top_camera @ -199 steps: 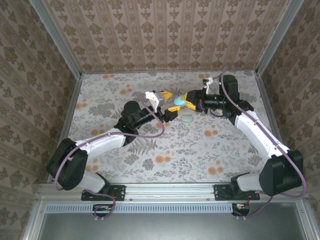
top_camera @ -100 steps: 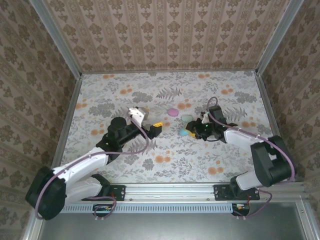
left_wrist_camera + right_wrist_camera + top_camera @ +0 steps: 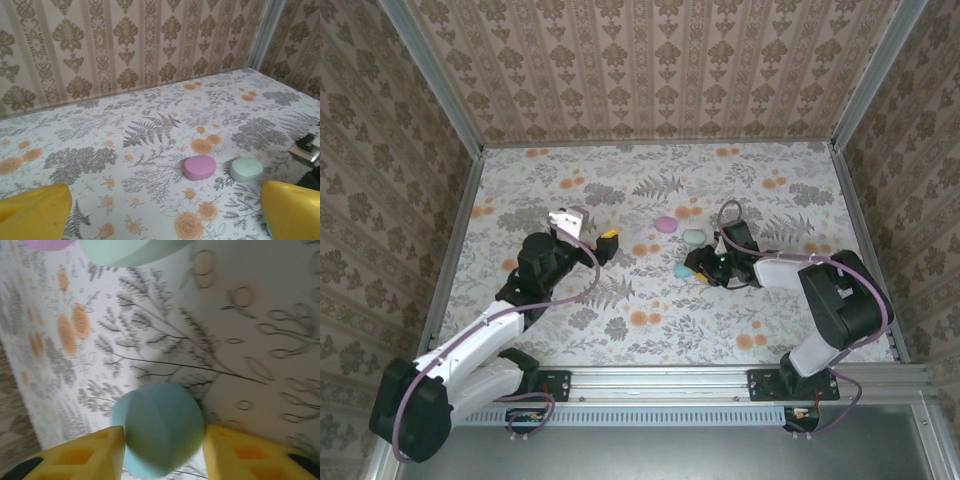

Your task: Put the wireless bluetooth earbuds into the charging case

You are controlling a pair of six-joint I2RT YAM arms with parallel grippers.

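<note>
A blue egg-shaped charging case (image 3: 160, 427) lies shut on the floral table, just left of my right gripper (image 3: 691, 267) in the top view, where the case (image 3: 680, 271) is a small blue spot. In the right wrist view the right gripper (image 3: 162, 452) is open, its yellow fingers (image 3: 75, 457) close on either side of the case. My left gripper (image 3: 592, 229) hangs open at centre left with nothing between its yellow fingertips (image 3: 32, 210). The earbuds are out of view.
A pink case (image 3: 666, 224) and a mint case (image 3: 694, 237) lie shut, side by side, just beyond the blue one; both the pink case (image 3: 200, 167) and the mint case (image 3: 246, 169) are ahead of the left gripper. Metal rails and patterned walls (image 3: 650, 70) ring the table.
The left arm drew back to the left and its jaws opened wide. The right arm came down and nearer with the blue case, which now lies on the table, and its jaws widened.
</note>
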